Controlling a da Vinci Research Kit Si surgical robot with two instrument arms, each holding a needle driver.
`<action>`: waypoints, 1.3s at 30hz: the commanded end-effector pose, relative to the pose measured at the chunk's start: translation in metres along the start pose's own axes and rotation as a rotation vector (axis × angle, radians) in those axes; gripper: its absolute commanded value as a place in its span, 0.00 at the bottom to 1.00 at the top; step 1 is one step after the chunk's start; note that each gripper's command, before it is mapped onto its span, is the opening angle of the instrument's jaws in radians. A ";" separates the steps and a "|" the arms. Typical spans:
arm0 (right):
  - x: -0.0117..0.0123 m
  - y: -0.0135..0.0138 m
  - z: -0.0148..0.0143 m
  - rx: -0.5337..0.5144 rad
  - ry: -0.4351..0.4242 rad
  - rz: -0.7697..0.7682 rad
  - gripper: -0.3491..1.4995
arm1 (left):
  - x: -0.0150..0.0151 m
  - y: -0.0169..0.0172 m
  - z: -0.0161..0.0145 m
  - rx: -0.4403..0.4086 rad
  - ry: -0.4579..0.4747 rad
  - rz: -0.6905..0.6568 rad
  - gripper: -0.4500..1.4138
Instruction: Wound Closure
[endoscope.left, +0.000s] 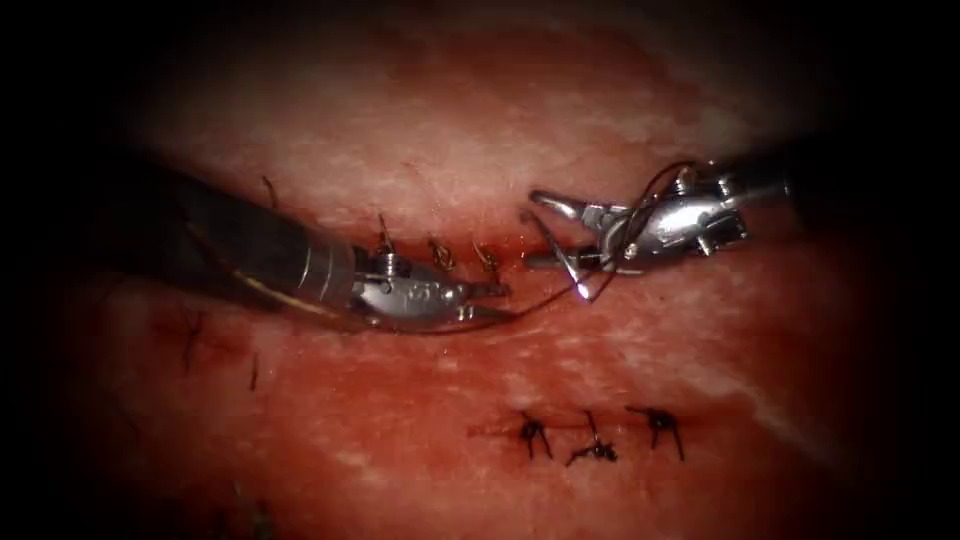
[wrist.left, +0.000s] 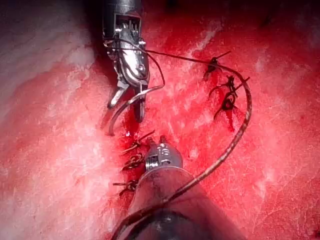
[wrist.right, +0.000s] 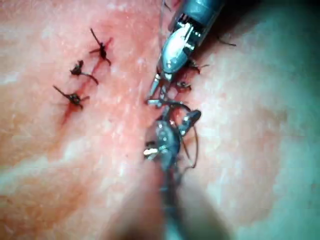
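Where visible, curved steel needle (wrist.left: 131, 104), seemingly not gripped.

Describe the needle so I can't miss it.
Start at the upper row of stitches; just right of it is the right tool, jaws spread open. The needle is the curved sliver lying across them, thicker than the thread.

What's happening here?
Two robot tools are working at a cut in the tissue, which already carries three stitches. The right tool, jaws open, has the curved needle lying across them at the cut's right end, thread trailing. The left tool sits at the cut; its hold is unclear.
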 end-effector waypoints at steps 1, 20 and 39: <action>0.0000 -0.0006 0.0007 0.004 0.006 -0.003 0.64 | -0.0005 0.0006 0.0007 -0.002 0.000 0.000 0.21; 0.0022 0.0012 0.0003 0.107 0.086 -0.080 0.63 | -0.0007 0.0006 0.0009 -0.001 -0.001 0.002 0.22; 0.0029 0.0013 0.0044 0.272 0.088 -0.164 0.46 | -0.0008 0.0007 0.0009 -0.001 -0.003 0.002 0.22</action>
